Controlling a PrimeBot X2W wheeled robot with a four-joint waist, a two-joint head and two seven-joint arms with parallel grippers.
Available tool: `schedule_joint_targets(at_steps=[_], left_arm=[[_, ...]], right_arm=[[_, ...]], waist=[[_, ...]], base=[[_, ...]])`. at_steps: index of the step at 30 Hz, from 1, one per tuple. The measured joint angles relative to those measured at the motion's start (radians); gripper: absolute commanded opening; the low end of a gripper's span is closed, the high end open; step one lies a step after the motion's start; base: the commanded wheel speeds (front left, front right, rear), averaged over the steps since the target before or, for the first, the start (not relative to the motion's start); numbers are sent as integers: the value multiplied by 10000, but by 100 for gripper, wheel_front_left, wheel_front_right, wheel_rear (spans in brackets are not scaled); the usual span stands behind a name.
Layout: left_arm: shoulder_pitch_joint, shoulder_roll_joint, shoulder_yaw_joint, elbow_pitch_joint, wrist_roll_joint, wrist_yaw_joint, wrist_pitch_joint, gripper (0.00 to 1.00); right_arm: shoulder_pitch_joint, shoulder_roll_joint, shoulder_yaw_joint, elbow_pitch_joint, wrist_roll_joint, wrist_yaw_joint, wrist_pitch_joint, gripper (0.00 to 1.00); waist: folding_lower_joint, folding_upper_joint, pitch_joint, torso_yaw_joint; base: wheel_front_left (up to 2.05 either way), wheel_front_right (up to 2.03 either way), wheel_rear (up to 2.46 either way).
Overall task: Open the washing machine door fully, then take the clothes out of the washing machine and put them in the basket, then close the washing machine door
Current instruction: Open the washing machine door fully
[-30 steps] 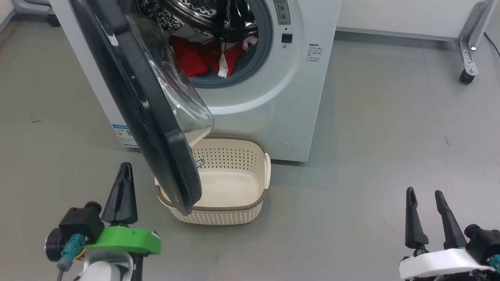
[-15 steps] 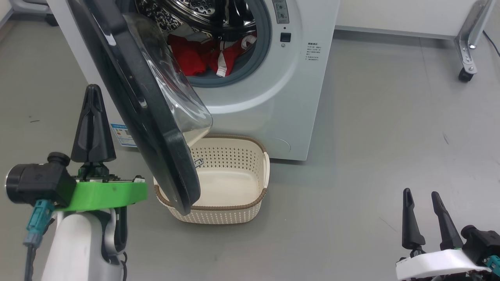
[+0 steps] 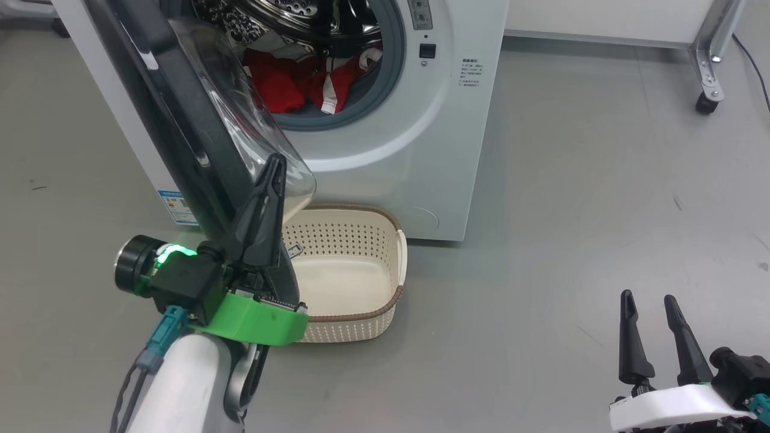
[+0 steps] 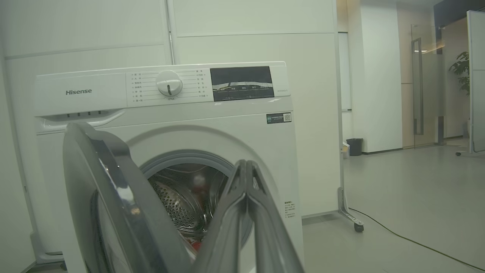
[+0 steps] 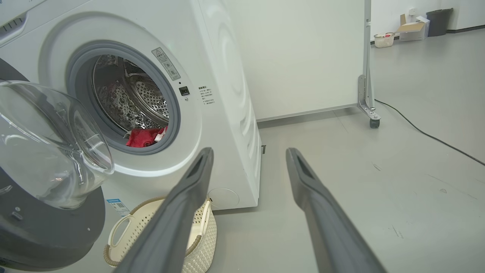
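Washing machine door (image 3: 180, 126) hangs partly swung out in my head view. Its black rim slants down over the left end of the basket (image 3: 352, 329), which sits on the grey floor (image 3: 571, 198) just in front of the washing machine (image 3: 385, 150). The clothes (image 3: 283, 84) lie red in the bottom of the drum mouth, one white-trimmed edge draped onto the grey seal. My left gripper (image 3: 275, 165) is raised before the door's lower part, jaws pressed together with nothing between them. Its tip overlaps the edge of the glass bowl (image 3: 252, 120), and I cannot tell from here whether it touches. My right gripper (image 3: 648, 297) sits low at the right, well apart from everything, jaws spread and empty. The left wrist view gives me what the head camera misses: the control panel with its dial (image 4: 169, 82) and dark display (image 4: 241, 83), and the joined fingers pointing at the drum mouth, the door's edge to their left. Beyond are white wall panels, a dark bin (image 4: 355, 146), a cable (image 4: 409, 239) across the floor and a plant (image 4: 460, 68) by a glass partition. The right wrist view shows the bowl side-on, bulging above the basket's white handle (image 5: 122, 231), and a cardboard box (image 5: 412, 27) far off at the wall.
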Motion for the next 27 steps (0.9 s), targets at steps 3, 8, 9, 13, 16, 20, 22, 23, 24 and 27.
schedule_joint_targets(at_steps=[3,8,9,13,16,20,22,23,24,27], left_arm=[[9,0,-324,280,-29,0,186,0],[72,0,-600,761,-303,46,512,0],[137,2,-619,888,-372,94,598,0],[417,10,-765,1356,-755,186,951,0],[439,12,-922,1521,-1039,190,1078,0],[430,12,-1053,1776,-1273,211,1252,0],[428,12,-1053,1964,-1275,284,1340,0],[427,12,-1047,2038,-1275,316,1346,0],[424,12,-1034,2115,-1279,364,1386,0],[422,12,-980,2341,-1358,495,1429,0]], right_arm=[[-5,12,-8,0,0,2,0,100],[-26,33,10,31,-12,19,0,100],[-35,38,36,48,-31,52,0,100],[-35,67,35,63,-71,81,0,100],[-35,77,0,67,-71,82,0,100],[-35,109,-107,75,-71,86,0,100],[-35,119,-107,82,-71,86,0,100],[-36,125,-109,86,-71,86,0,100],[-37,134,-113,86,-71,86,0,100],[-38,153,-121,90,-71,88,0,100]], waist=[[0,0,22,-57],[0,0,44,-175],[0,0,46,-212],[0,0,70,-381],[0,0,108,-482],[0,0,159,-551],[0,0,172,-574],[0,0,177,-586],[0,0,181,-598],[0,0,193,-632]], base=[[0,0,0],[0,0,0],[0,0,0],[0,0,0],[0,0,0],[0,0,0],[0,0,0],[0,0,0],[0,0,0],[0,0,0]])
